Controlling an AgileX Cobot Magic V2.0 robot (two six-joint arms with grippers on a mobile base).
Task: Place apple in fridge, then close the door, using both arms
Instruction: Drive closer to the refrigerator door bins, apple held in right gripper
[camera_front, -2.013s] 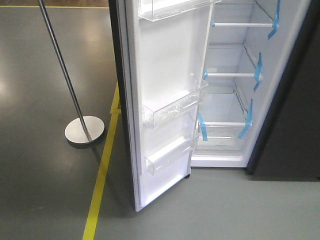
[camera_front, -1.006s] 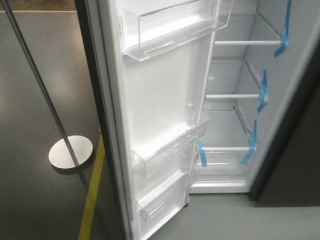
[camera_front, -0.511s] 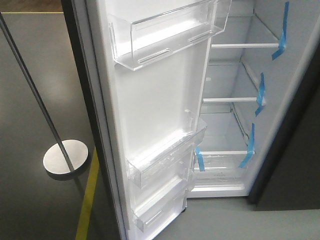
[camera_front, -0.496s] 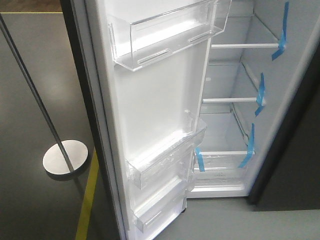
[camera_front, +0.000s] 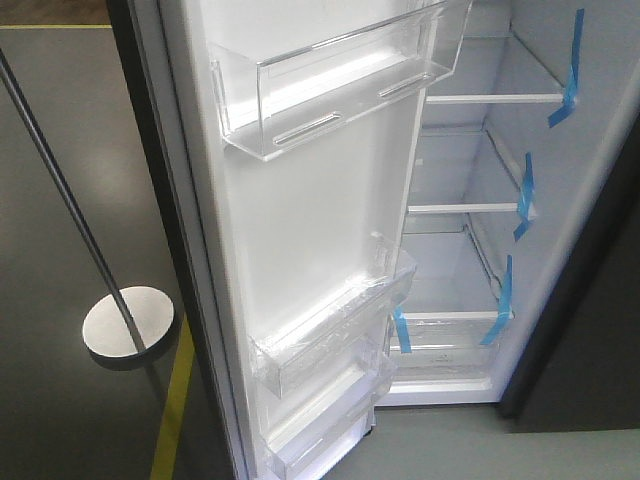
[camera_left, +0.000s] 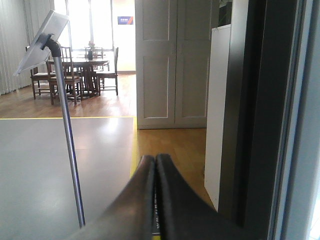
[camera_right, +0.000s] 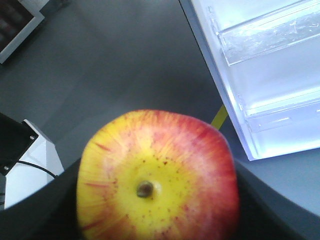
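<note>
Your right gripper has its jaws spread around the apple, pinching it on both sides. The apple is round with no long axis, and its stem dimple faces the wrist camera. The open door stands up and right of the jaws. On your left gripper the jaws are pressed together, empty.

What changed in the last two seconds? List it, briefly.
The front camera closed in on the fridge: its door now fills more of the frame, and the pole base slid left and lower. Unchanged: door open, shelves bare. No grasp or release shows.
</note>
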